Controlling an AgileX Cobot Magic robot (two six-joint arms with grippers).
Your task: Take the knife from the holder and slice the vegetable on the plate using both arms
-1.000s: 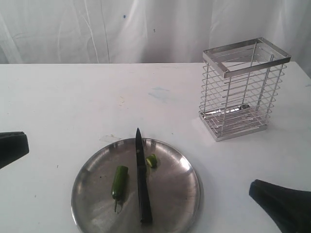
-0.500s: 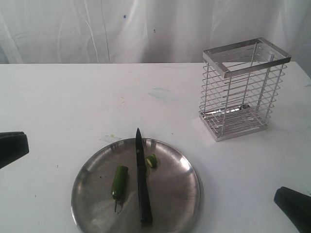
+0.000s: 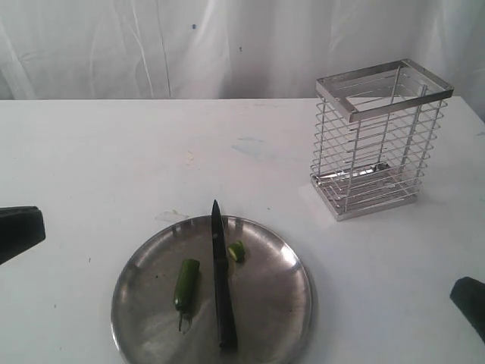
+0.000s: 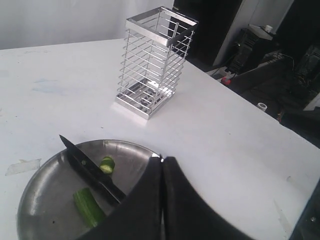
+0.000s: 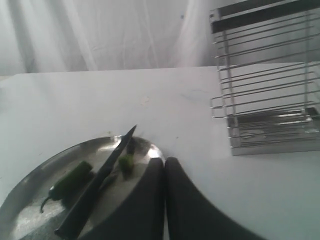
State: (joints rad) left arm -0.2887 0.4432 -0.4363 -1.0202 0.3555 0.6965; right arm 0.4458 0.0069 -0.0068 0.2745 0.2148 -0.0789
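**Knife flat on plate, one slice off: both grippers clear**

- Left gripper (image 3: 19, 230): at the left edge of the exterior view, over bare worktop (image 3: 98, 152). Jaws nearly shut, nothing visible between them.
- Right gripper (image 3: 471, 302): lower right corner, well apart from the plate. Jaws pressed together, nothing held.
- Plate (image 3: 284, 303): lower centre, resting on the worktop.
- Knife (image 3: 220, 284): lying down the plate's middle, handle toward the lower edge, tip just past the far rim.
- Vegetable (image 3: 186, 285): on the plate just left of the blade, stem toward the lower edge.
- Cut piece (image 3: 236, 251): a short green stub, just right of the blade.
- Holder (image 3: 379, 136): upper right, upright and without the knife.
- Curtain (image 3: 227, 45): white, behind the worktop.

Step in hand, as judged: the knife is out and a first cut is made, with both arms standing off. Any further slice would call for one gripper to retake the handle while the other steadies the pod — otherwise the work looks about done.
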